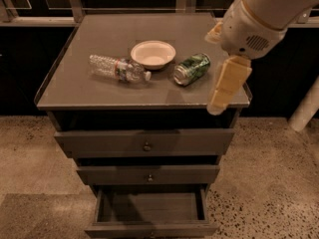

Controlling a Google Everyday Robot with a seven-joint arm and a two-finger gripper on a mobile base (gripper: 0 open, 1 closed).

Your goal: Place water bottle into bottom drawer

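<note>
The gripper (220, 99) hangs at the counter's (99, 91) front-right corner. The can (192, 68) and bowl (153, 54) lie between it and the water bottle (118, 68).

We've got a white bowl (153, 54) in the middle of the surface (99, 91), a green can (192, 69) on its side just right of it, gripper (222, 93) over the front-right edge.

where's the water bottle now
The water bottle lies on the cabinet top, just left of the bowl; the gripper hangs by the top's front right corner.
</note>
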